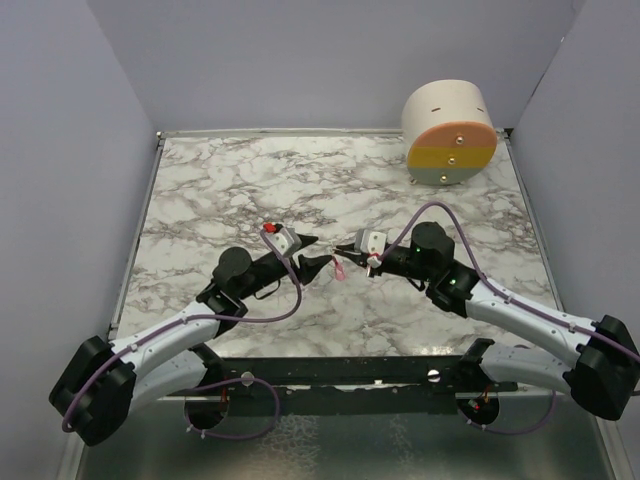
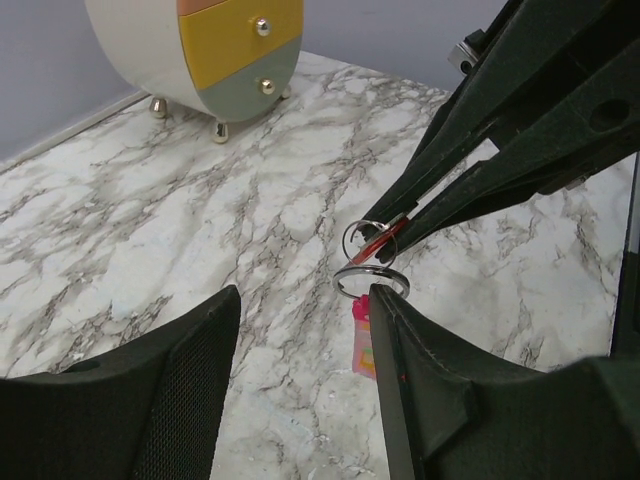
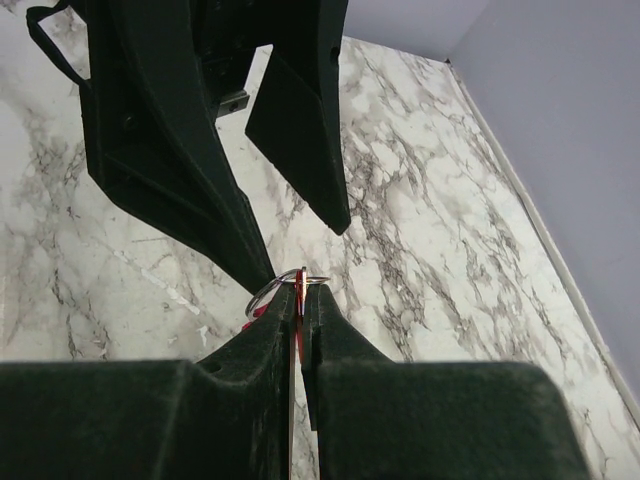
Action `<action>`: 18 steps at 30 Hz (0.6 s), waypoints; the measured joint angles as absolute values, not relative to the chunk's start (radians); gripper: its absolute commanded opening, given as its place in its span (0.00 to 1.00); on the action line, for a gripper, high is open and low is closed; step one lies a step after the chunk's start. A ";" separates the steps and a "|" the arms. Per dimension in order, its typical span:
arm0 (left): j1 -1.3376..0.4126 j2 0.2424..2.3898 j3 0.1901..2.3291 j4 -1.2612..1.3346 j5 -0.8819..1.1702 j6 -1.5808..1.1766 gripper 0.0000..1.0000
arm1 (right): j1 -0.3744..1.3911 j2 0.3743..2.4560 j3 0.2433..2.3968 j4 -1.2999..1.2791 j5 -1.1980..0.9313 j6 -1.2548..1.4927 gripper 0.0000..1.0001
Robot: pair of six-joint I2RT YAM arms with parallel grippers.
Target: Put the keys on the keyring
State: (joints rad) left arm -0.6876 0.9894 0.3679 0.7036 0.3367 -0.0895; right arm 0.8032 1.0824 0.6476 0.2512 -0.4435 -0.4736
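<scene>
Right gripper [image 3: 301, 300] pinched the red-headed key [image 2: 376, 240] — the keyring [image 2: 371, 282] with its pink strap hung just below; left gripper [image 2: 305, 295] gaped wide.

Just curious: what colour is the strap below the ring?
The strap is pink; left wrist view shows it best.

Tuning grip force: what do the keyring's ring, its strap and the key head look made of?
The ring looks like thin polished metal: silver with bright glints. The strap is pink, flat and matte, perhaps fabric or soft plastic; unclear. The key head, pinched in the right hand, is smooth red, probably plastic.
</scene>
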 measured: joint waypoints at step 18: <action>-0.688 1.071 0.360 0.776 0.447 -0.012 0.46 | 0.803 1.081 0.652 0.207 -0.489 -0.481 0.01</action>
State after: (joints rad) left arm -0.6876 1.0710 0.3595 0.7757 0.4465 -0.0116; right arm 0.8032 1.0805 0.6518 0.2073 -0.4892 -0.4808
